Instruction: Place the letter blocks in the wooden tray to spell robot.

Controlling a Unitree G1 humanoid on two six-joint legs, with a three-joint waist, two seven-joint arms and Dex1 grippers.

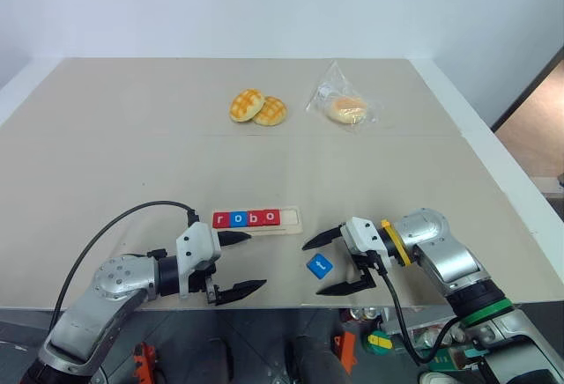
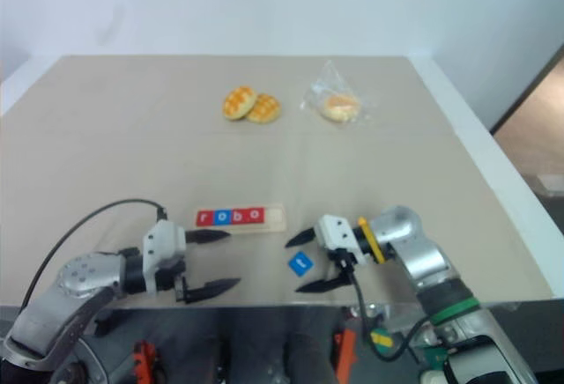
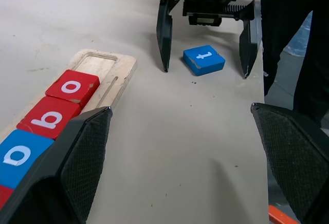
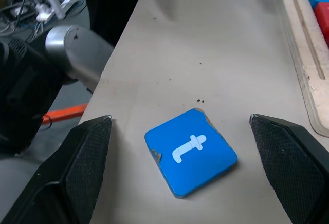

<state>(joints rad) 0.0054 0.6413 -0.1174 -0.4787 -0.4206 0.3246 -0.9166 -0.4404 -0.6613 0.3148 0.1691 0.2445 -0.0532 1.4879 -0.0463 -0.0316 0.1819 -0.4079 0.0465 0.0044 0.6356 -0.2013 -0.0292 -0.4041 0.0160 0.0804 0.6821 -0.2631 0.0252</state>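
Both grippers' jaws gape wide; wooden tray (image 1: 291,220) holds r-o-b-o tiles (image 1: 246,218), t block (image 1: 320,266) outside.

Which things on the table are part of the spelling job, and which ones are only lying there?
Part of the job:
- wooden tray
- four letter blocks in the tray, reading r, o, b, o
- blue t block on the table, between the open right gripper's fingers

Only lying there:
- two buns
- bagged bun
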